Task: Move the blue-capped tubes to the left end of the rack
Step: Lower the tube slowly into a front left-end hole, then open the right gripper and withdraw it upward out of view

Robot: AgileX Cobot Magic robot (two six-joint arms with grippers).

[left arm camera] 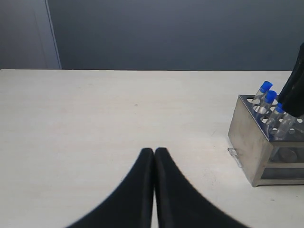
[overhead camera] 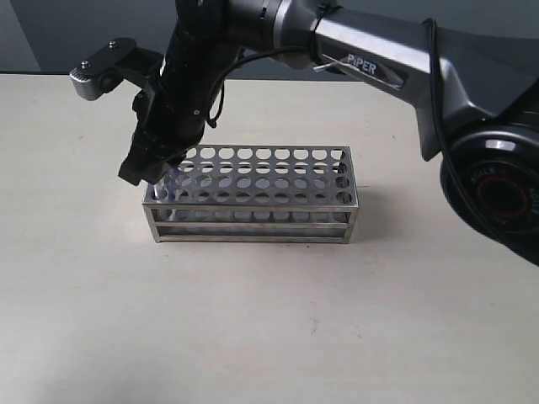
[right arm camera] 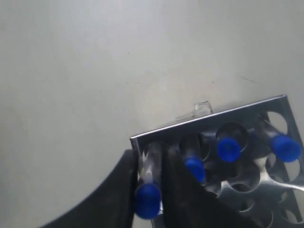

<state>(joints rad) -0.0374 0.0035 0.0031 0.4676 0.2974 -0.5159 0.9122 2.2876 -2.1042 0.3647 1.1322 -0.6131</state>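
**Blue-capped tubes (right arm camera: 228,148) at the left end of the rack (overhead camera: 253,207)**

You have four thin clear tubes with bright blue caps standing in the end holes of the silvery metal rack. They lean a little, with their caps above the top plate. Your right hand (right arm camera: 151,159) is clamped on the corner tube (right arm camera: 147,199). Your left hand (left arm camera: 154,159), well apart from the rack, has its fingers pressed together over the table (left arm camera: 95,118).

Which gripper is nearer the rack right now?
Right. The right gripper is at the left end of the rack, closed on a tube there. The left gripper is shut over the table, well apart from that same end.
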